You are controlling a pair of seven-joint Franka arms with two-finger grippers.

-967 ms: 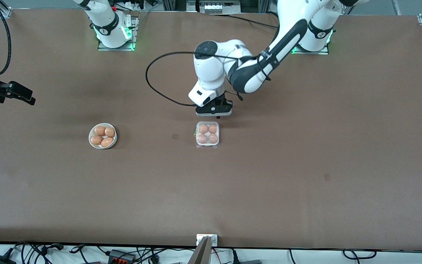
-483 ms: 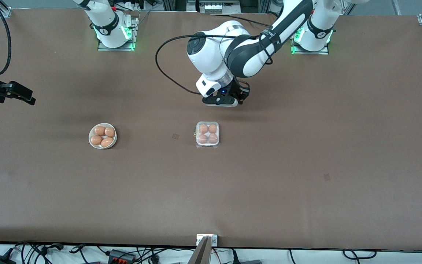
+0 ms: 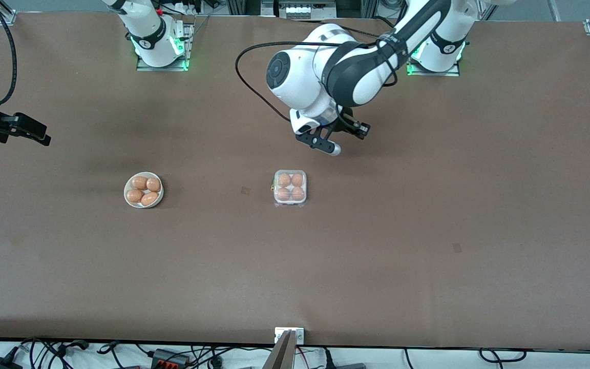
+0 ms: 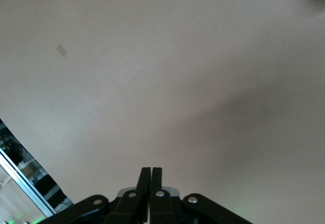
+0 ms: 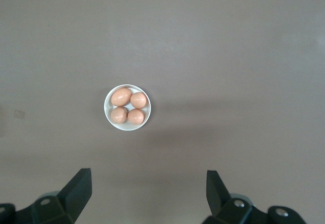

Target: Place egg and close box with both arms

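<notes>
While the box lies with its clear lid down near the middle of the worktop, 4 tan-orange eggs are seen in its 4 cells, so the egg cannot be told apart from the others. The left end effector is held up in the air over bare worktop, at about 1 o'clock from the box in the front view, and nothing is gripped by it. In the left wrist view its fingers are pressed together, and mostly brown surface is shown past them. The right end effector is kept high at the right arm's end of the worktop, at about 10 o'clock from a white bowl. Its fingers are spread wide and nothing is held between them. The bowl is looked down on by the right wrist camera, with 4 more eggs held in it
</notes>
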